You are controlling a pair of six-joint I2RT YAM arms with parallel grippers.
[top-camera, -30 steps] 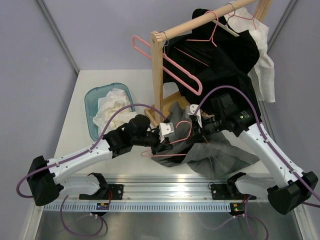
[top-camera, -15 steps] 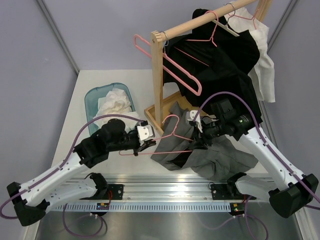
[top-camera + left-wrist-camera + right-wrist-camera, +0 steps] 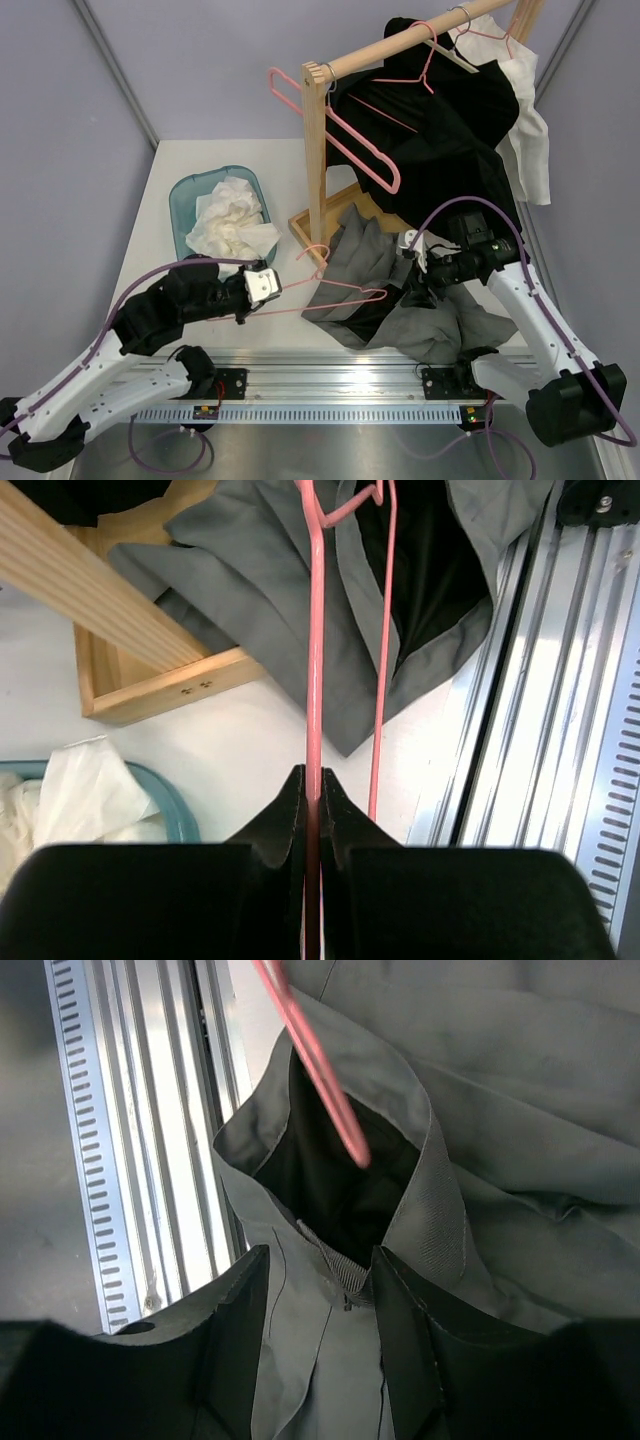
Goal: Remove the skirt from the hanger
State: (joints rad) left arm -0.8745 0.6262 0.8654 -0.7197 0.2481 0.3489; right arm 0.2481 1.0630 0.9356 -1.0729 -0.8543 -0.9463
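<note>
Nearest, the left gripper [image 3: 312, 810] is clamped tight on the thin pink hanger [image 3: 335, 292], which is stiff, light wire and will not bend in the pinch. To the right, the right gripper [image 3: 318, 1295] is letting go of the waistband of the grey skirt [image 3: 425, 320] between its fingers. The skirt lies crumpled on the worktop [image 3: 160, 215] near the front rail, soft and limp, so I judge the thick waistband is the best place to hold it. The hanger's far end is in the air above the waist opening.

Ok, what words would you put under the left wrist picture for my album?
The left gripper pinches the pink hanger, pulling it from the grey skirt.
</note>
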